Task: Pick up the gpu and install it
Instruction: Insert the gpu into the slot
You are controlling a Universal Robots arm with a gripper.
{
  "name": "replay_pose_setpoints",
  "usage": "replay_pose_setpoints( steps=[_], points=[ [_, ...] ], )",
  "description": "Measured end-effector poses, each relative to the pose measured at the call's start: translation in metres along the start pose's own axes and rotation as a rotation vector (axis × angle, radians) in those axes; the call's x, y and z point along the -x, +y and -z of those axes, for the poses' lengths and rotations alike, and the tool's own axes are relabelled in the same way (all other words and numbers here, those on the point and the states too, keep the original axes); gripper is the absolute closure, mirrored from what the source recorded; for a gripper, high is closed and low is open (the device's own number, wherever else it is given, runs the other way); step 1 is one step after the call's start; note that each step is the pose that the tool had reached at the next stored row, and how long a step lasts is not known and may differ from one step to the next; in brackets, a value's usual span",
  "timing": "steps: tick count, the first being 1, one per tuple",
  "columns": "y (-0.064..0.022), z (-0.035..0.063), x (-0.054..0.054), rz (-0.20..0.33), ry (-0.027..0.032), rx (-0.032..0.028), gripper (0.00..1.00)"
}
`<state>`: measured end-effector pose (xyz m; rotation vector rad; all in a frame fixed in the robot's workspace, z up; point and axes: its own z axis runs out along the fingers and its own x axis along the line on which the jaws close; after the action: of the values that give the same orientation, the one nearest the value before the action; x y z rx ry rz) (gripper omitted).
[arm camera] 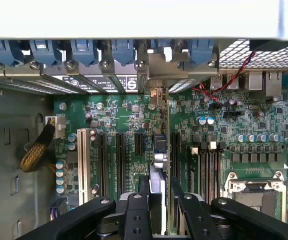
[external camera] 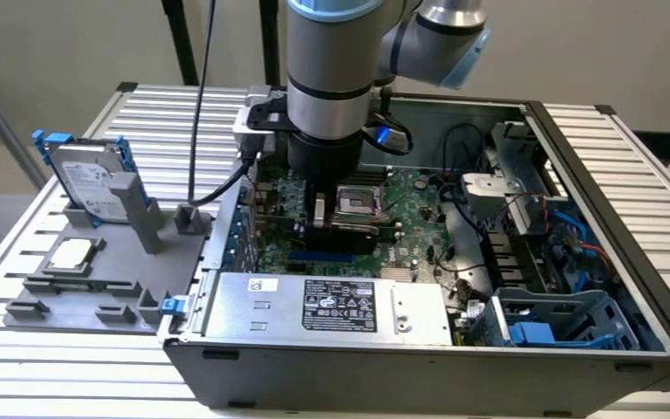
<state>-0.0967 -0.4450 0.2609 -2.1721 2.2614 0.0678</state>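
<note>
We see the black two-fingered gripper (arm camera: 156,202) closed narrowly on the gpu (arm camera: 157,150), a thin black-and-green expansion card. It stands edge-on over the green motherboard (arm camera: 119,115) inside the open grey computer case (external camera: 428,367). Its silver bracket (arm camera: 156,75) meets the case's rear wall, between the blue clips (arm camera: 84,50).

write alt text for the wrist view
The gripper holds the gpu edge-on over the green motherboard, its silver bracket at the case's rear slot row. Empty expansion slots lie on either side, with the CPU socket further off.
</note>
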Motion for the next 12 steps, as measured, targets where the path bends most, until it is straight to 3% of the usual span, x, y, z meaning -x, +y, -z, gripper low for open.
replay_pose_setpoints(
  steps=[12],
  points=[
    [0.0008,-0.0016,-0.0001,0.000,0.0141,-0.0007,0.73]
  ],
)
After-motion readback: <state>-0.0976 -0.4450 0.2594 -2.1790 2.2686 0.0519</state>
